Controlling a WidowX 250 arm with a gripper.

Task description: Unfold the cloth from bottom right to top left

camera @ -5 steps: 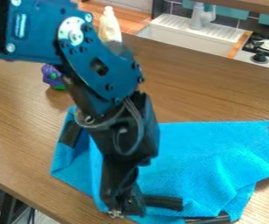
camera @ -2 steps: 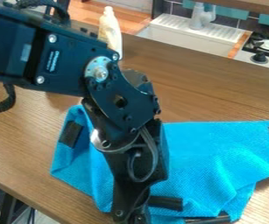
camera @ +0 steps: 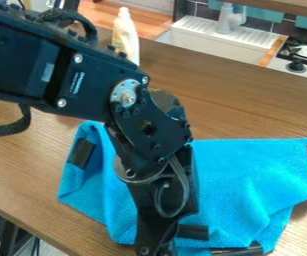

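The gripper (camera: 157, 245) hangs down at the bottom centre of the view, over the near edge of the cloth; its tips are cut off by the bottom edge. Blue cloth (camera: 239, 180) lies partly folded and rumpled on the table, spreading from left of the arm to the right edge. Black strips mark it: one at the upper left, one at the right corner, one just right of the gripper and one at the bottom. The arm hides the cloth's middle left part. Whether gripper and cloth touch, I cannot tell.
The brown wooden table (camera: 249, 105) carries the cloth, its near left edge running diagonally at lower left. Behind stand a pale bottle (camera: 125, 37), a white sink (camera: 212, 42) with a tap (camera: 229, 19), and a stove (camera: 304, 54) at the upper right.
The arm and gripper have shifted right and toward the bottom edge, and the gripper's lower end has left the view. The purple toy is now behind the arm. The cloth looks unmoved.
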